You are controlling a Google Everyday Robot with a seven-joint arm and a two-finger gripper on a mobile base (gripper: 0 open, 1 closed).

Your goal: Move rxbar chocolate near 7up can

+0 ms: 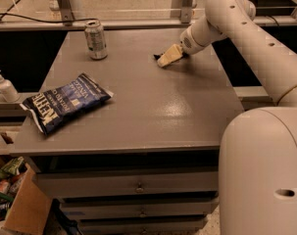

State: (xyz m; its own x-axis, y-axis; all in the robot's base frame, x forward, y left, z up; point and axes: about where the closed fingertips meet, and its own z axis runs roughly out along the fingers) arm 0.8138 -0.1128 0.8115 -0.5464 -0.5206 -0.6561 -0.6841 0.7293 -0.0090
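Note:
The 7up can (95, 39) stands upright at the back left of the grey table (138, 106). My gripper (166, 57) is low over the table at the back, right of centre and well to the right of the can. A small dark piece (157, 57) shows at its left tip; this looks like the end of the rxbar chocolate. The gripper hides the remainder of the bar.
A large dark blue chip bag (62, 102) lies at the table's left front. A white pump bottle (4, 86) stands on a ledge left of the table. A cardboard box (15, 204) with packets sits on the floor at lower left. Drawers (138, 185) are under the tabletop.

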